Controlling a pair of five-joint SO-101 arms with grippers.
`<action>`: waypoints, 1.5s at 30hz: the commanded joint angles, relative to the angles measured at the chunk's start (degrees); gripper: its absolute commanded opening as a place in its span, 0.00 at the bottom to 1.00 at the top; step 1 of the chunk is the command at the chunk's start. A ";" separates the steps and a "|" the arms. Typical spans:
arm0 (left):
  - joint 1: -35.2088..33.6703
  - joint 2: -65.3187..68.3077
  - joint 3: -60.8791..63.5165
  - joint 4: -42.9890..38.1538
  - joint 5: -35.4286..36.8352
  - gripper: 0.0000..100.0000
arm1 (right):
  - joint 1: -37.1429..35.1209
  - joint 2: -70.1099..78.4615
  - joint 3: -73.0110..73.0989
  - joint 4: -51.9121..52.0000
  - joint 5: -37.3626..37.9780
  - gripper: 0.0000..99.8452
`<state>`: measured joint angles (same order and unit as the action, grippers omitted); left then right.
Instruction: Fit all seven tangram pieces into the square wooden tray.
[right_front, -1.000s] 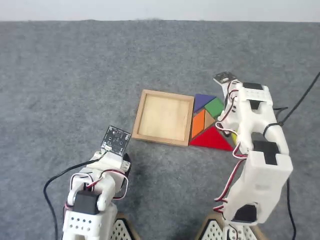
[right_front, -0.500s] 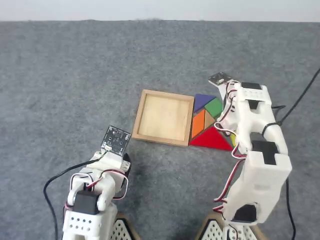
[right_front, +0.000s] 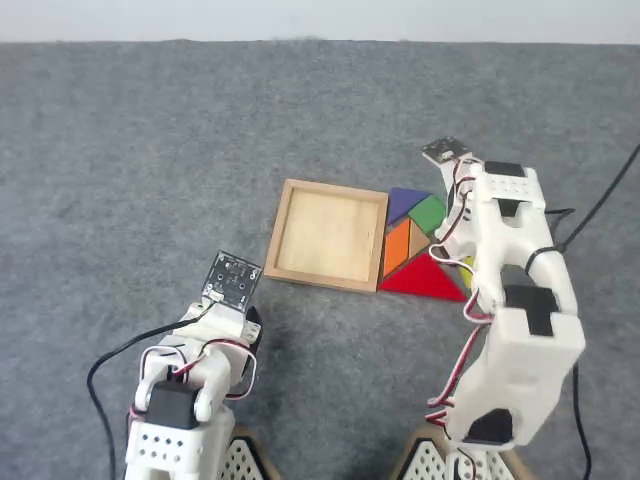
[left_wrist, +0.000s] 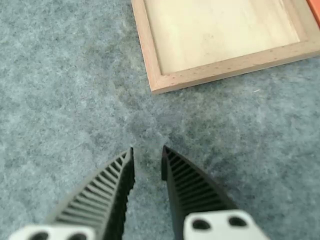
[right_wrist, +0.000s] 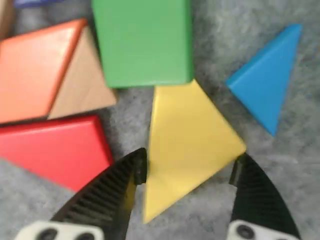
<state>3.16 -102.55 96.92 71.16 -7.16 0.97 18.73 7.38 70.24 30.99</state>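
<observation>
tray (right_front: 325, 235) mid-table (right_front: 150, 150) | tangram pieces (right_front: 425, 277) on table, clustered against tray's right side | right arm (right_front: 510, 250) over them

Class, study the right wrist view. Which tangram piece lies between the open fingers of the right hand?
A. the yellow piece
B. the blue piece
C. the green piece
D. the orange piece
A: the yellow piece lies on the grey mat directly between the two spread black fingers of the right hand.
</observation>
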 joint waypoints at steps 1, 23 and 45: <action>0.09 -0.09 -0.40 0.26 0.35 0.09 | -1.54 -9.71 -0.35 4.26 -0.97 0.24; 0.09 -0.09 -0.40 0.26 0.35 0.09 | -1.54 0.57 -0.53 -0.31 4.13 0.35; 0.09 -0.09 -0.40 0.26 0.35 0.09 | 0.13 7.08 -2.99 -3.74 4.31 0.24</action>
<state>3.16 -102.55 96.92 71.16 -7.16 0.44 25.41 6.59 67.69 34.77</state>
